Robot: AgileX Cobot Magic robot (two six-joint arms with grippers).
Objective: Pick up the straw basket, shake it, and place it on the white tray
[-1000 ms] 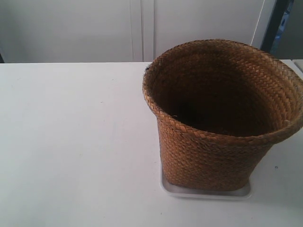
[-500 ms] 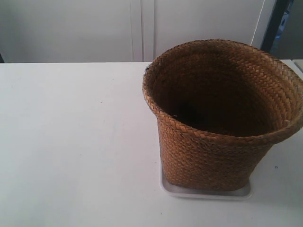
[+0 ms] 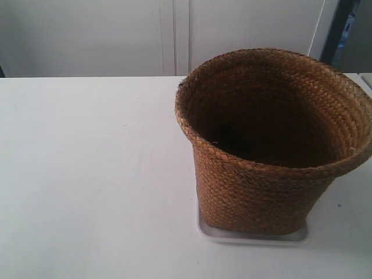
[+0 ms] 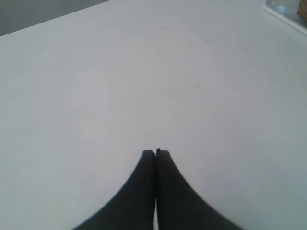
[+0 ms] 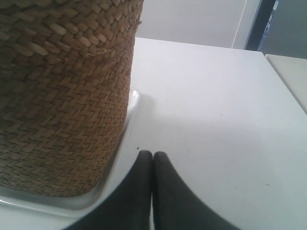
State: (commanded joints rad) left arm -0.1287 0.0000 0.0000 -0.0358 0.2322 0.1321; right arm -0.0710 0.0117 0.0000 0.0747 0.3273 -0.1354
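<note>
The brown woven straw basket (image 3: 261,174) stands upright on the white tray (image 3: 256,237) at the right of the exterior view. In the right wrist view the straw basket (image 5: 62,96) rises close beside my right gripper (image 5: 152,154), which is shut with nothing in it, just off the white tray (image 5: 57,203). My left gripper (image 4: 156,152) is shut and holds nothing, over bare white table; a corner of the white tray (image 4: 284,13) shows far from it. No arm appears in the exterior view.
The white table (image 3: 87,174) spreads wide beside the basket. White cabinet panels (image 3: 168,35) stand behind the table's far edge. A second pale surface (image 5: 292,72) lies past a gap at the table's side.
</note>
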